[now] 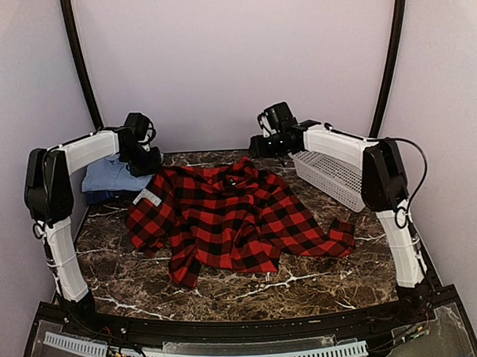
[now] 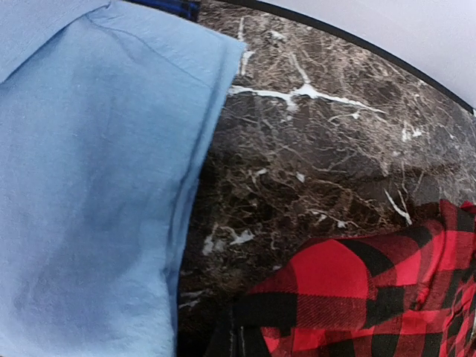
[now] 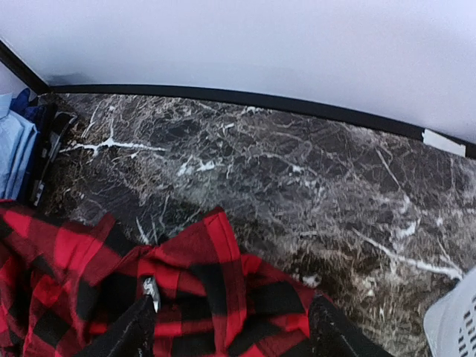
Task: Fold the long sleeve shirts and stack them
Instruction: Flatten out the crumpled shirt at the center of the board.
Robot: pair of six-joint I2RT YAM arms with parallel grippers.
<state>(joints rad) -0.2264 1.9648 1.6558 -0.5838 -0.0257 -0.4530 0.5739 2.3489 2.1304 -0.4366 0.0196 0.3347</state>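
The red-and-black flannel shirt (image 1: 232,218) lies rumpled and spread over the middle of the marble table. My left gripper (image 1: 148,162) is at its far left corner; in the left wrist view the dark fingers (image 2: 232,338) sit close together at the flannel's edge (image 2: 349,290), apparently pinching it. My right gripper (image 1: 258,146) is at the shirt's far edge, with its fingers (image 3: 126,331) wide apart and a fold of flannel (image 3: 216,290) lying between them. A folded light blue shirt (image 1: 109,175) (image 2: 89,186) lies far left on a darker blue one (image 1: 98,197).
A white mesh basket (image 1: 332,175) stands at the far right, and its corner shows in the right wrist view (image 3: 454,327). The enclosure's back wall and black frame run close behind both grippers. One flannel sleeve (image 1: 335,242) reaches toward the right.
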